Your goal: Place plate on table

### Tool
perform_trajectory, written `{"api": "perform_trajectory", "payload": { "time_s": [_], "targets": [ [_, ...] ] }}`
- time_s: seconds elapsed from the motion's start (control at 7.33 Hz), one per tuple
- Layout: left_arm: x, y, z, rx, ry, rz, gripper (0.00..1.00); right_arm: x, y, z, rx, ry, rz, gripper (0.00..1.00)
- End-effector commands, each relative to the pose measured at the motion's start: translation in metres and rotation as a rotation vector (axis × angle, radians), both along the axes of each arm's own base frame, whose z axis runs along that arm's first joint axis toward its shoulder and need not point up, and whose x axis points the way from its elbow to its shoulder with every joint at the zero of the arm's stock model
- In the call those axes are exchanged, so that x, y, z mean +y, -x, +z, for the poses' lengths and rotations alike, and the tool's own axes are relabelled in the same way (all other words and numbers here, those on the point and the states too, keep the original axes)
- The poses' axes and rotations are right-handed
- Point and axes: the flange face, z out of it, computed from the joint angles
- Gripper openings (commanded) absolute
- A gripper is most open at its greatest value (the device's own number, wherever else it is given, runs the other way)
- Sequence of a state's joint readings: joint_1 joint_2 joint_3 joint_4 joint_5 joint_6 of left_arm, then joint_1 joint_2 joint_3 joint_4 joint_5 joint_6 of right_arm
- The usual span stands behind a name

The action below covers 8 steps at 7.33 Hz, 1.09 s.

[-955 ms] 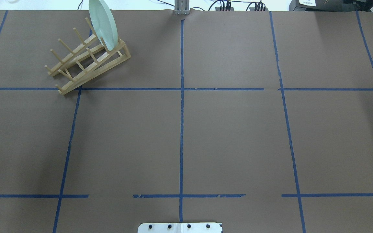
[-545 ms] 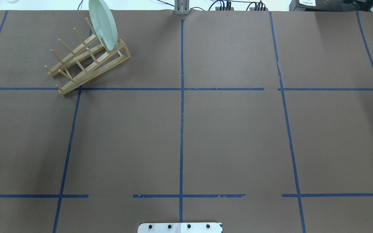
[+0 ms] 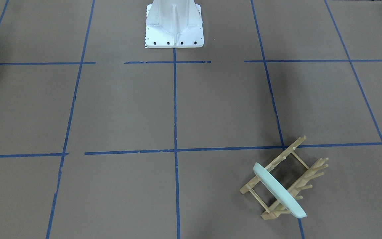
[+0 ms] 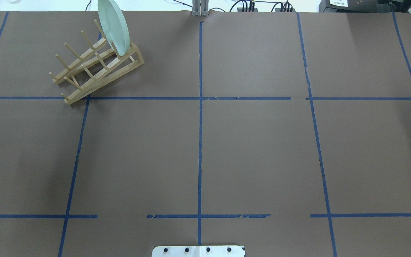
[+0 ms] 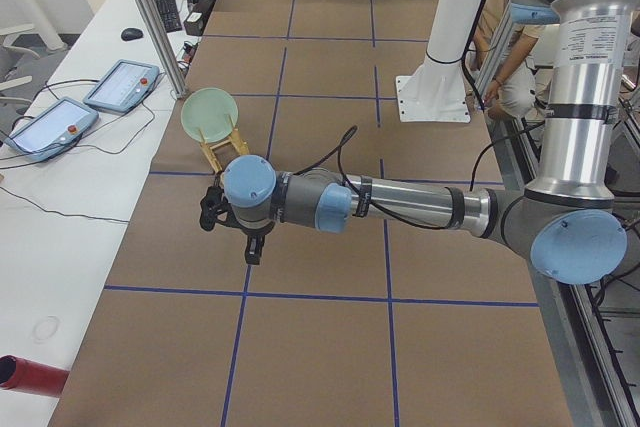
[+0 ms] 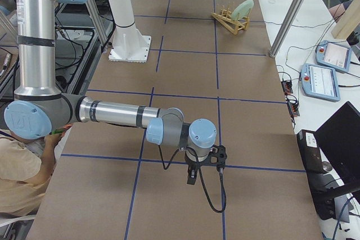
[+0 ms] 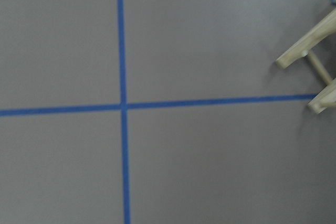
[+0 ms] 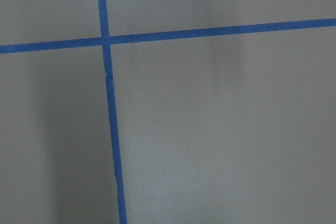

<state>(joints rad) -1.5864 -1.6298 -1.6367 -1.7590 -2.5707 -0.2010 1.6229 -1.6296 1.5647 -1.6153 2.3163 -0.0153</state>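
The pale mint-green plate (image 4: 113, 26) stands on edge in the end slot of the wooden peg rack (image 4: 95, 67), at the table's far left. It also shows in the front view (image 3: 279, 190) and both side views (image 5: 210, 114) (image 6: 243, 8). The brown table (image 4: 255, 153) carries a grid of blue tape. My left gripper (image 5: 240, 237) hangs over the table a short way from the rack; I cannot tell if it is open or shut. My right gripper (image 6: 194, 178) hangs over the far right of the table, well away from the plate; I cannot tell its state either.
The white bolted pedestal base (image 3: 174, 25) stands at the robot's side of the table. One end of the rack (image 7: 315, 72) shows at the right edge of the left wrist view. Tablets (image 5: 125, 82) and cables lie beyond the table's far edge.
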Motion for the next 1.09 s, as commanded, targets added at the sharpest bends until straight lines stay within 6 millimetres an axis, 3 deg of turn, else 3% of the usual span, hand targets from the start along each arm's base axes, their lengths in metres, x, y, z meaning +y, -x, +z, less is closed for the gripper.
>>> {"api": "perform_trajectory", "payload": {
  "time_s": [0.0, 0.27, 0.55, 0.82, 0.95],
  "targets": [
    [-0.048, -0.042, -0.054, 0.119, 0.078, -0.148, 1.00, 0.001, 0.000, 0.000, 0.000, 0.001, 0.000, 1.00],
    [-0.103, -0.121, -0.117, 0.220, 0.227, -0.191, 1.00, 0.001, 0.000, 0.000, 0.000, 0.001, 0.000, 1.00],
    [-0.139, -0.163, -0.170, 0.247, 0.326, -0.357, 1.00, 0.001, 0.000, 0.000, 0.000, 0.001, 0.000, 1.00],
    [-0.135, -0.224, -0.189, 0.420, 0.345, -0.583, 1.00, 0.000, 0.000, 0.000, 0.000, 0.000, 0.000, 1.00],
    [-0.133, -0.238, -0.197, 0.495, 0.361, -0.647, 1.00, 0.001, 0.000, 0.000, 0.000, 0.001, 0.000, 1.00]
  ]
}}
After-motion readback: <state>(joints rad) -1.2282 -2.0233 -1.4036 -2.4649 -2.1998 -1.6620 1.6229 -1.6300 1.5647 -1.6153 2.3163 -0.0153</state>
